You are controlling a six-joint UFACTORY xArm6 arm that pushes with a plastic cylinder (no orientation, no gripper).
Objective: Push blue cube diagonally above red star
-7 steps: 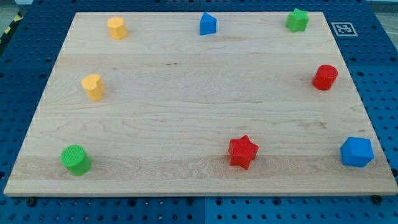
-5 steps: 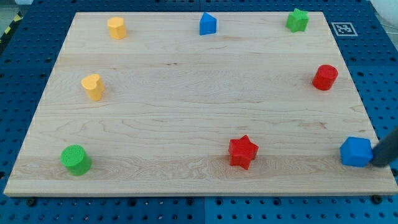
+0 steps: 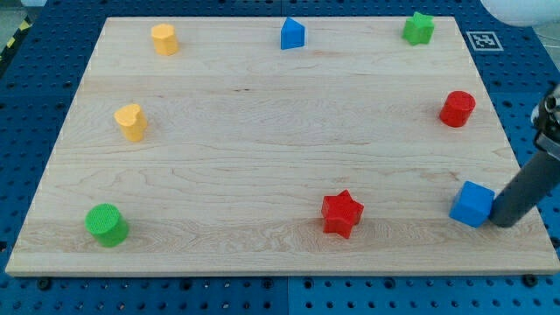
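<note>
Wooden counter point(image 3: 262, 175) sat on a blue pegboard point(image 3: 26, 131). No claw on this arm; it ended in a dark rod, so nothing was held.

My tip point(image 3: 505, 223) stood at the view's lower right, touching the right side of the blue cube point(image 3: 472, 204). The rod leaned up and to the view's right, out of the picture.

Blue cube lay near the counter's bottom right corner, turned so that one corner faced the view's bottom. Red star point(image 3: 341, 213) lay to its left, well apart, at about the same height in the view, a little lower. Bare wood between the two; nothing stood in the way.

Other blocks, all well clear of the cube:
- red cylinder point(image 3: 457, 108), near the right edge, above the cube.
- green star point(image 3: 418, 28), top right corner.
- blue block with a pointed top point(image 3: 292, 33), top edge, about centre.
- yellow block point(image 3: 164, 39), top left, shape hard to tell.
- yellow heart point(image 3: 131, 122), left side, mid-height.
- green cylinder point(image 3: 107, 224), bottom left corner.

A black-and-white marker tag point(image 3: 482, 40) sat on the pegboard just off the counter's top right corner. A pale rounded shape point(image 3: 521, 9) showed at the view's top right edge; could not tell what it was.

No containers seen.
</note>
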